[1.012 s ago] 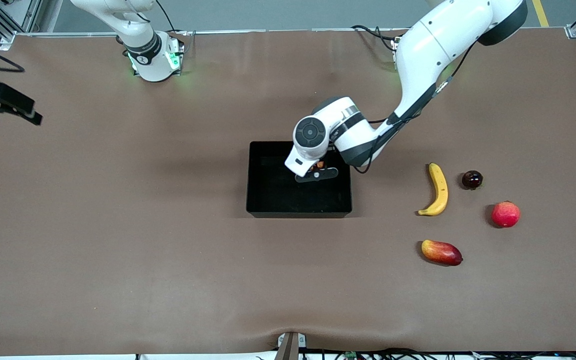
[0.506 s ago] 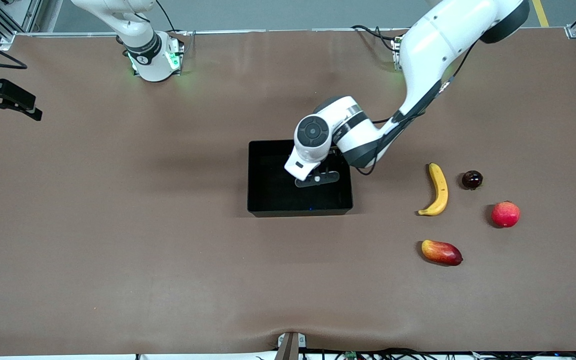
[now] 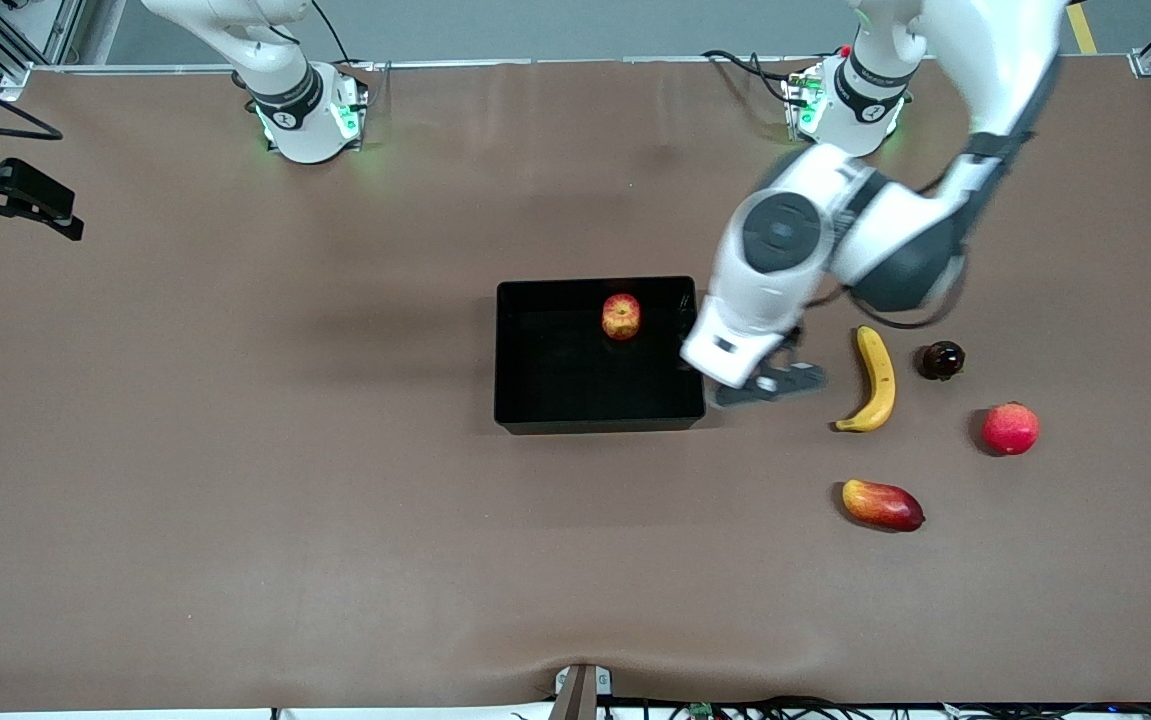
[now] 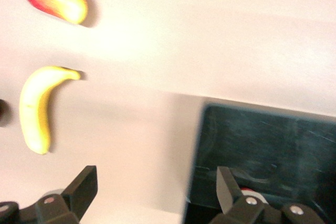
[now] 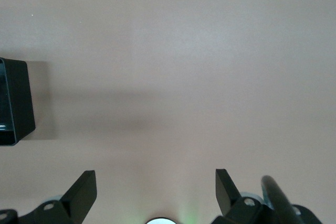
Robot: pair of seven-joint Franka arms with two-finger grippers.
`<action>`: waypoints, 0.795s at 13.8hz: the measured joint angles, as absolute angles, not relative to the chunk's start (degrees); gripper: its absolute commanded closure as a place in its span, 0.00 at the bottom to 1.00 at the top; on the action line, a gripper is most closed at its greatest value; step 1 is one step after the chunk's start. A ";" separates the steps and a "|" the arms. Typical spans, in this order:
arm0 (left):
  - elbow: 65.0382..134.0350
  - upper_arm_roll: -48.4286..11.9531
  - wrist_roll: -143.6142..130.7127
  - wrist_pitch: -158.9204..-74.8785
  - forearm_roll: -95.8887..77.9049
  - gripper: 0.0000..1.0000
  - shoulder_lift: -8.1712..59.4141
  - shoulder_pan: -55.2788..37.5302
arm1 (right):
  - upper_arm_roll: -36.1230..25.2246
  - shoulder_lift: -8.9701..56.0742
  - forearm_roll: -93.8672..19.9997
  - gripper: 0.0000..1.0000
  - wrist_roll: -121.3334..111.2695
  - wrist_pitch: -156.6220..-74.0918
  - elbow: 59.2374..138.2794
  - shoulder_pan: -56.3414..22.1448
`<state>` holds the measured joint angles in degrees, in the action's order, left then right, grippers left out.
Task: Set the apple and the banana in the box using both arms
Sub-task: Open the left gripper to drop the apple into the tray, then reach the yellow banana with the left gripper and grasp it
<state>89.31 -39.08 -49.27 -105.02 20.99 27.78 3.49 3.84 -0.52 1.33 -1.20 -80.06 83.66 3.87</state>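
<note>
The apple lies in the black box, by the wall nearest the robots' bases. The banana lies on the table beside the box, toward the left arm's end; it also shows in the left wrist view. My left gripper is open and empty, over the table between the box and the banana. In its wrist view the gripper straddles the box's wall. My right gripper waits open and empty at the right arm's end of the table.
A red-yellow mango lies nearer the front camera than the banana. A red-pink round fruit and a small dark fruit lie toward the left arm's end. A corner of the box shows in the right wrist view.
My left gripper has let go of the apple in the box, risen and swung out toward the banana. The apple now lies uncovered. The right arm has barely moved.
</note>
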 measured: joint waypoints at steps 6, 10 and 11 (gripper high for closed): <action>95.98 -38.71 -44.49 -105.96 29.54 0.00 28.56 13.73 | 3.67 -0.52 1.37 0.00 -1.20 -80.01 83.67 3.90; 100.27 -38.47 -39.15 -113.98 31.65 0.00 31.20 21.16 | 3.40 -0.52 1.36 0.00 -1.20 -79.95 83.67 3.93; 101.53 -38.40 -36.90 -117.02 31.67 0.00 32.37 23.78 | 3.40 -0.52 1.36 0.00 -1.20 -79.92 83.67 3.93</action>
<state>101.53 -38.40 -36.90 -117.02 31.67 32.37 23.78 3.40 -0.52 1.36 -1.20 -79.92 83.67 3.93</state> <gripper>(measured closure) 0.000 0.000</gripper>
